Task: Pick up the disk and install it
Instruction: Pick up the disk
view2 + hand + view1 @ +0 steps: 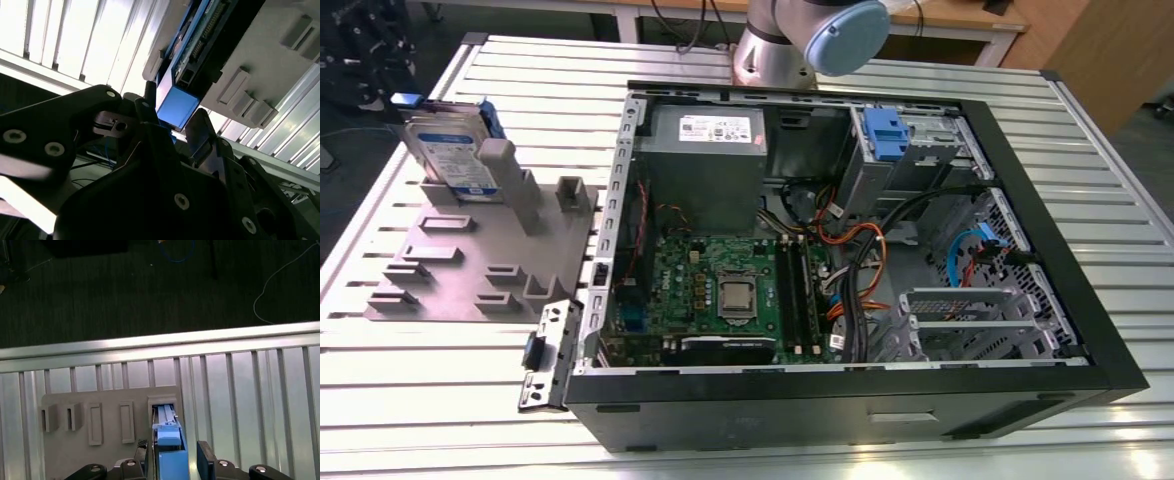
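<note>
Claw (176, 454) straddles disk (169, 430) edge, fingers apart w/ gap.

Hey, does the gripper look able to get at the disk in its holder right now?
Likely yes: in the first wrist view the gripper straddles the disk standing in the grey holder, fingers apart, nothing between.
</note>
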`<state>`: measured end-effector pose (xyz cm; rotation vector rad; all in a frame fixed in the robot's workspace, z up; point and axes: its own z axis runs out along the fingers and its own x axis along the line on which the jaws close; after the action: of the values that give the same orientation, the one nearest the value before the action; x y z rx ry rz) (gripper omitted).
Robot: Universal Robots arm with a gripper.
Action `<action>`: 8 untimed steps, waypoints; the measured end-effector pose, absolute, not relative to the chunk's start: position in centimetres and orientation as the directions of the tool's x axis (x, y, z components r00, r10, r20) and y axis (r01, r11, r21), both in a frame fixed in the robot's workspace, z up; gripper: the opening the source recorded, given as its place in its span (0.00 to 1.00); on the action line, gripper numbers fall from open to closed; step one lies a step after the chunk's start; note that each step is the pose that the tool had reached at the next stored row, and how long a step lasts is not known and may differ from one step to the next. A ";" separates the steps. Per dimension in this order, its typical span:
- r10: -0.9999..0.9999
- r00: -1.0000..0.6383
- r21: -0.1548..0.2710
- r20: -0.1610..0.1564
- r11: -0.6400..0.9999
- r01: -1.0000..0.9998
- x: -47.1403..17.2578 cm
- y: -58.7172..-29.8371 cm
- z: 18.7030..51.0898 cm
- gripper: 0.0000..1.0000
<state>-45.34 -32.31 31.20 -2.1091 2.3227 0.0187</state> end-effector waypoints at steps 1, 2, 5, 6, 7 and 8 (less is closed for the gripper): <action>-0.996 -0.091 0.006 -0.011 0.091 -0.996 -45.3 -32.3 31.1 0.51; -0.996 -0.085 0.005 -0.011 0.085 -0.996 -45.3 -32.3 30.9 0.51; -0.997 -0.073 0.005 -0.011 0.073 -0.997 -45.3 -32.3 30.6 0.51; -0.997 -0.071 0.005 -0.011 0.071 -0.997 -45.3 -32.3 30.5 0.51; -0.998 -0.067 0.005 -0.011 0.067 -0.998 -45.3 -32.3 30.4 0.51; -0.998 -0.063 0.005 -0.011 0.063 -0.998 -45.3 -32.4 30.3 0.51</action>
<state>-45.35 -32.35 30.28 -2.1476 2.2868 0.0173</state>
